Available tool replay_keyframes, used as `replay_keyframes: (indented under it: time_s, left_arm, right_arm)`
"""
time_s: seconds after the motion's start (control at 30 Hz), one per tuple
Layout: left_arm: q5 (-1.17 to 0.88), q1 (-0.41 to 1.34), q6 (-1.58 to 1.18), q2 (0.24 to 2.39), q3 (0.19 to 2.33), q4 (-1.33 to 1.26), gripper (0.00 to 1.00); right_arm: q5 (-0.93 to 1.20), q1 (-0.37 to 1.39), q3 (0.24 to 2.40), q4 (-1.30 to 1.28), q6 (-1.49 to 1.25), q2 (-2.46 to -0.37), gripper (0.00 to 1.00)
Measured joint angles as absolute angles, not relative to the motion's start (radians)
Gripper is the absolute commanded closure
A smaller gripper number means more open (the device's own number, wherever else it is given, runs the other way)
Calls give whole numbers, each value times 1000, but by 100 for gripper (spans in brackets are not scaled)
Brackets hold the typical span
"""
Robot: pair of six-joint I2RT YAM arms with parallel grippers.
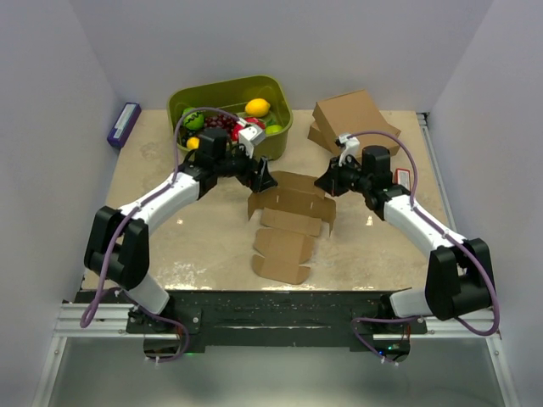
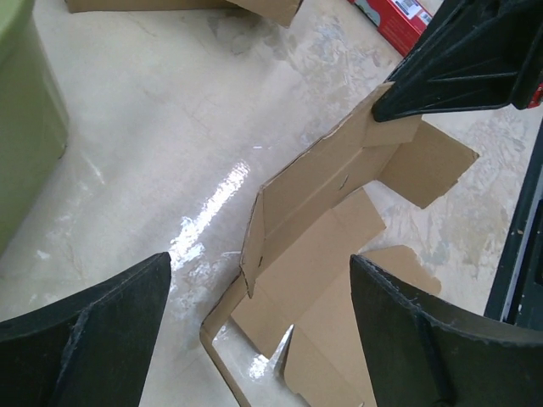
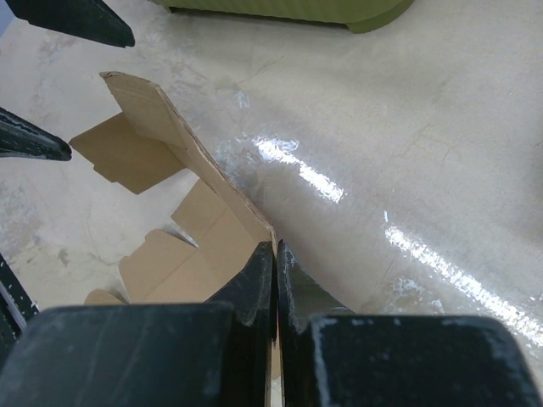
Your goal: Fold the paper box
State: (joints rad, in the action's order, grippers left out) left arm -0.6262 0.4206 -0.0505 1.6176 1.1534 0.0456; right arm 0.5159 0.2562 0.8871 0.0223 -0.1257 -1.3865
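A brown cardboard box blank [image 1: 288, 222] lies mid-table, its far panels raised upright and its near flaps flat. My right gripper [image 1: 326, 181] is shut on the right end of the raised wall [image 3: 182, 148]; the card edge runs between its fingertips [image 3: 259, 271]. My left gripper [image 1: 263, 180] is open above the blank's left end. In the left wrist view its two fingers [image 2: 93, 326] straddle the raised corner flap [image 2: 254, 233] without touching it. The right gripper's fingers [image 2: 462, 59] show there at the top right.
A green bin [image 1: 231, 112] with toy fruit stands at the back left, close behind the left gripper. Folded cardboard boxes [image 1: 352, 119] are stacked at the back right. A red packet [image 1: 404, 180] lies by the right arm. A purple box [image 1: 124, 124] lies at the far left edge.
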Motion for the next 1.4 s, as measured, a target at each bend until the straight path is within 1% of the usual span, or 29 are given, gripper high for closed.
replay_keyframes:
  time_s: [0.17,0.53,0.57,0.63,0.7,0.73,0.77,0.8,0.83,0.87,0.9,1.03,1.07,1.17,1.3,1.4]
  left_arm:
    - [-653,421,-60,1659,1153,42,15]
    - [-670,421,-68,1724,1154,37,36]
    - [-670,421,-68,1724,1154,32,42]
    - [-671,422,-68,1724,1154,20,49]
    - [-675,423,-69,1724,1154,11,60]
    - [-677,424,-71,1724,1154,8,66]
    - [-678,425,-71,1724,1154,6,77]
    - [-679,427,-70,1724,1154,2,83]
    - [-680,430,-69,1724,1154,1,94]
    - [-682,434,-64,1724,1154,-2,99]
    - [-681,438,-66,1724,1154,-2,100]
    - [-672,454,-49,1724,1154,-2,100]
    - [-672,458,-39,1724,1154,-2,100]
    - [-677,471,5,1718,1150,1,100]
    - [-720,474,75,1687,1146,20,100]
    - [-767,474,124,1669,1146,47,100]
  right_arm:
    - [516,260,887,23,-118,-1386,100]
    - [514,267,886,22,-111,-1398,100]
    - [514,268,886,23,-111,-1399,100]
    - [513,270,886,22,-111,-1402,100]
    - [512,273,886,21,-111,-1402,100]
    - [511,273,886,22,-111,-1402,100]
    - [511,275,886,21,-111,-1402,100]
    - [509,275,886,21,-111,-1402,100]
    - [508,275,886,21,-111,-1402,100]
    - [506,275,886,21,-112,-1402,100]
    - [499,275,886,20,-112,-1402,100]
    - [465,274,886,9,-126,-1401,65]
    - [459,275,886,6,-131,-1400,46]
    - [433,276,886,-9,-139,-1380,23]
    - [410,276,886,-35,-116,-1307,18]
    - [413,277,886,-36,-89,-1254,17]
